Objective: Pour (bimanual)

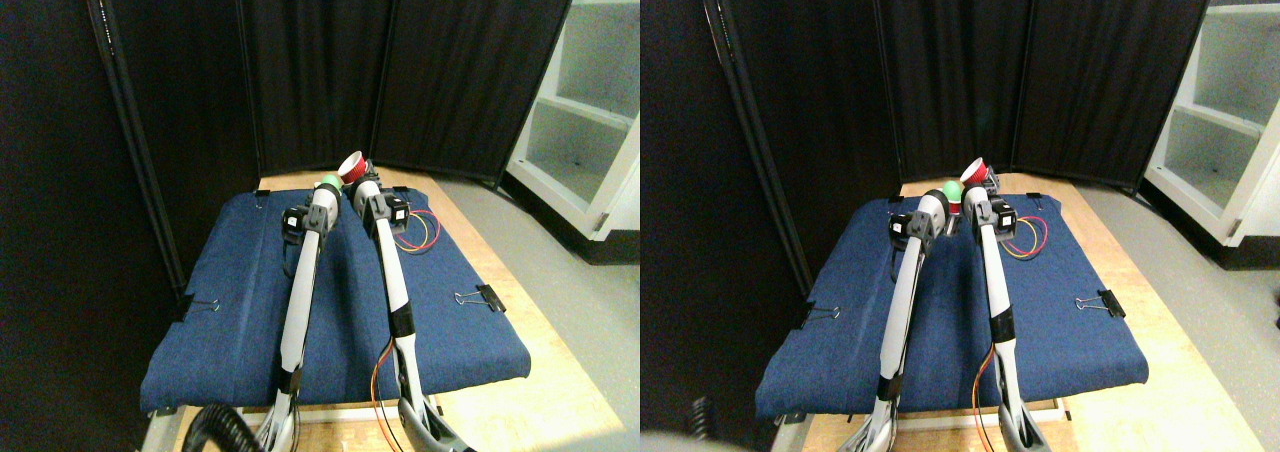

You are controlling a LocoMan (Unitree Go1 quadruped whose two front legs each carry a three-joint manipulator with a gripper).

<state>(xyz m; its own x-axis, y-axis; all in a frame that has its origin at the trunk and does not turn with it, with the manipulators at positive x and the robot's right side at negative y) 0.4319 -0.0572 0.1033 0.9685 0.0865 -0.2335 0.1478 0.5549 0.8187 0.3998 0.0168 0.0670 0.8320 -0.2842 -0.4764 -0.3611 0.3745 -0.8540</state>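
Red cup (351, 165) sits at far end of my right tool (362, 180), tipped with mouth toward 10 o'clock, so contents would run leftward. Green object (329, 183) at my left tool (325, 194), just beside and below the cup's lip; I judge it the receiver. Both raised over blue cloth (240, 322) on table (520, 292), likely to catch spills. Jaw state: cannot tell, too small.

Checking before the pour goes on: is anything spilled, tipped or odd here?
The red cup at the right arm's tip is tilted toward the green object at the left arm's tip, which fits pouring. No spill shows on the blue cloth. Nothing else stands out.
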